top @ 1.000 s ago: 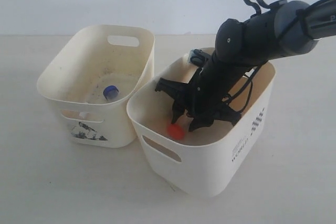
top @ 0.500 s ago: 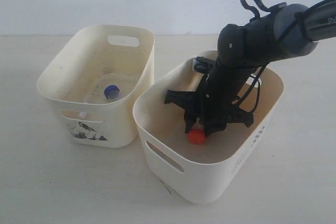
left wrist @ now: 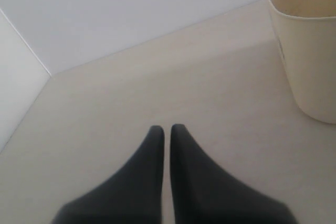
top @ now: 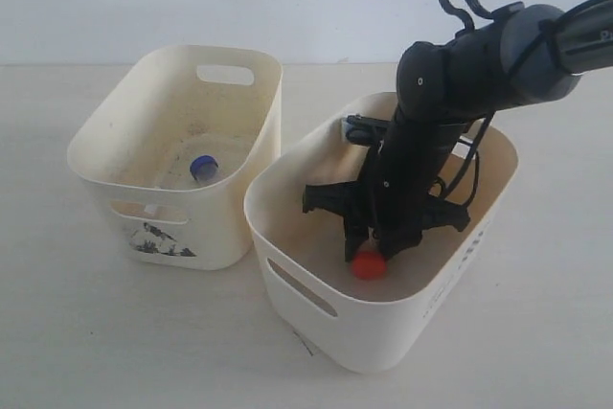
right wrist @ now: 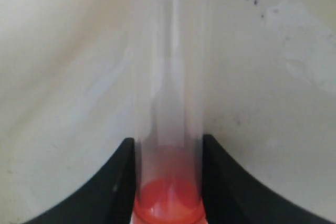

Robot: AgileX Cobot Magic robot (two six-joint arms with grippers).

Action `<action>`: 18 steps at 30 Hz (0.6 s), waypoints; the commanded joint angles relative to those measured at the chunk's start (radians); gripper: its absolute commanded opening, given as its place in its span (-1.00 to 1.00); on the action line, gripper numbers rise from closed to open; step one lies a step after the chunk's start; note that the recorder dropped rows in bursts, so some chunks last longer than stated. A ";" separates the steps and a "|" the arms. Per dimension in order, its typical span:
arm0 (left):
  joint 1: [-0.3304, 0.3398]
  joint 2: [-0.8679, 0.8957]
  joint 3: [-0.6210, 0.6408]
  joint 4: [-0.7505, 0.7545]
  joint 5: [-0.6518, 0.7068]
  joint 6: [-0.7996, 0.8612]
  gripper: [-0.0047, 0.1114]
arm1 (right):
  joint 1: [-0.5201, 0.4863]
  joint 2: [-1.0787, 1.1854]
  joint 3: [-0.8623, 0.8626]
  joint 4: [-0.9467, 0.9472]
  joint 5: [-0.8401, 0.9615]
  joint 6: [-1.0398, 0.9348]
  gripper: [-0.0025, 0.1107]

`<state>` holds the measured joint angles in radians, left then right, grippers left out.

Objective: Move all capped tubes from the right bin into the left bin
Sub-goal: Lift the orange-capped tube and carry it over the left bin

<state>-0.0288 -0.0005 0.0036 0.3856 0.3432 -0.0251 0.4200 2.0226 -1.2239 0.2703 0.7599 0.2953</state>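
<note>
**Right end effector displaced toward 5 o'clock, closed on a tube inside the right bin**

Since the frame one second earlier, the right end effector has travelled toward 5 o'clock in the exterior view. Its fingers, then spread about the orange-red cap, are now drawn in against it. The right bin has itself slid slightly toward 3 o'clock on the table.

In the right wrist view, the right end effector is clamped on the cap end of the orange-red-capped tube, whose clear body projects beyond the fingertips toward the bin floor. In the exterior view, only the cap of this orange-red-capped tube shows. It sits low inside the right bin, close to the near wall and not yet above the rim.

The left end effector has its fingers together and holds nothing, poised over bare table.

At 9 o'clock from the right bin stands the left bin, marked by its black sticker. One blue-capped tube lies on its floor.

Progress, as judged: one tube is delivered and a second is gripped, still to be lifted out and carried toward 9 o'clock. The arm hides much of the right bin's floor, so the remaining tubes cannot be counted.
</note>
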 commanded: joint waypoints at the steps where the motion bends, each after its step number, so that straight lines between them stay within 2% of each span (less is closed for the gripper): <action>1: -0.004 0.000 -0.004 -0.003 -0.002 -0.010 -0.84 | -0.001 -0.044 0.025 -0.071 0.074 -0.021 -0.96; 6: -0.004 0.000 -0.004 -0.003 -0.002 -0.010 -0.84 | -0.001 -0.180 0.025 -0.126 0.123 -0.021 -0.96; 10: -0.004 0.000 -0.004 -0.003 -0.002 -0.010 -0.84 | -0.001 -0.297 0.025 -0.145 0.097 -0.029 -0.96; 18: -0.004 0.000 -0.004 -0.003 -0.002 -0.010 -0.84 | -0.001 -0.505 0.025 -0.045 0.082 -0.199 -0.96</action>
<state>-0.0288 -0.0005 0.0036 0.3856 0.3432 -0.0251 0.4200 1.5837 -1.1991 0.1764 0.8559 0.1793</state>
